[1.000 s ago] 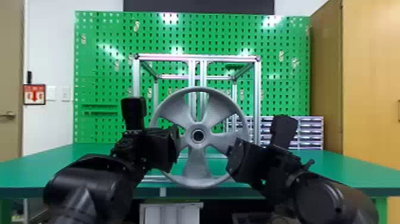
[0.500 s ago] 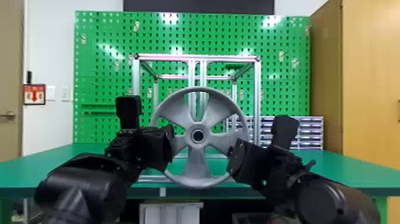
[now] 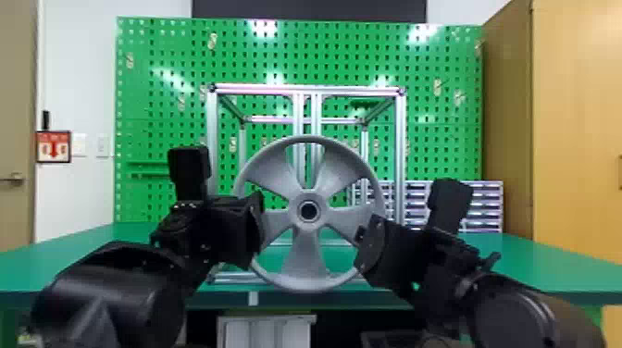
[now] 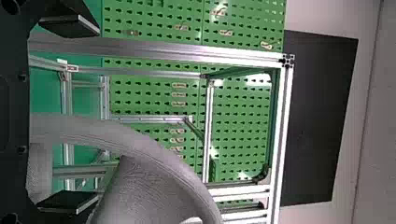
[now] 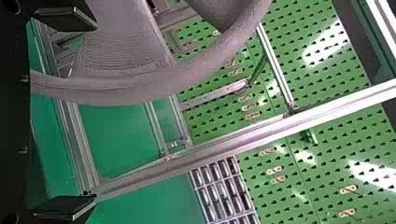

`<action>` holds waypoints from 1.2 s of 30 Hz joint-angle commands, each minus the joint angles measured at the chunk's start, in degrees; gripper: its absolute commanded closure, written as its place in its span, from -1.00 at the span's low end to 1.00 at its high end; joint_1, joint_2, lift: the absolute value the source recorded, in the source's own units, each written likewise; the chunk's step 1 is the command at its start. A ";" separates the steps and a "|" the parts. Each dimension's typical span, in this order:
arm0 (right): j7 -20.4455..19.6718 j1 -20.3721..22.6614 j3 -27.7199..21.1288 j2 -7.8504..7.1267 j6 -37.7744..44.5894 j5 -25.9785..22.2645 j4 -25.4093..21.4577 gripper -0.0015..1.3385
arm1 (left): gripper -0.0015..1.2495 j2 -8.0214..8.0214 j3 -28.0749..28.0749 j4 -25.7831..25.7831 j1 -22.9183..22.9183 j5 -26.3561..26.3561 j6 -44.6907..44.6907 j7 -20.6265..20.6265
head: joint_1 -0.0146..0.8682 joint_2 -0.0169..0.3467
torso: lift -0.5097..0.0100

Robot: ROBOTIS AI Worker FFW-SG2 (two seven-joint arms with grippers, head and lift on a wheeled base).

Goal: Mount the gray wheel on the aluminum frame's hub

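The gray wheel (image 3: 307, 259) stands upright before the aluminum frame (image 3: 268, 90); I cannot tell how deeply it seats on the hub. The left claw (image 4: 97, 113) and right claw (image 5: 95, 112) are spread, rim between fingers; snagging it while backing out could drag a shallow-seated wheel off.

**Green Dots and Silver Lines**

We see a plain light-gray wheel (image 3: 305, 264) with a dark center, its gray crossed by fine, close lines in the wrist views. The aluminum frame (image 3: 301, 89) looks silver to us, with pale streaks along its bars. Behind it, we find a bright green pegboard (image 3: 162, 106) patterned with even rows of dark holes and white glare patches. Our counter (image 3: 69, 259) is solid teal green; our left claw (image 3: 250, 226) and right claw (image 3: 370, 245) are black. We note a tan cabinet (image 3: 574, 139) and a red-and-white sign (image 3: 53, 146).
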 commanded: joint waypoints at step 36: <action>0.09 16.17 -3.29 -2.46 0.94 -3.42 -22.51 -1.00 | -0.90 6.58 6.69 -23.62 17.67 4.83 4.87 1.05 | -0.98 -0.87 | -0.96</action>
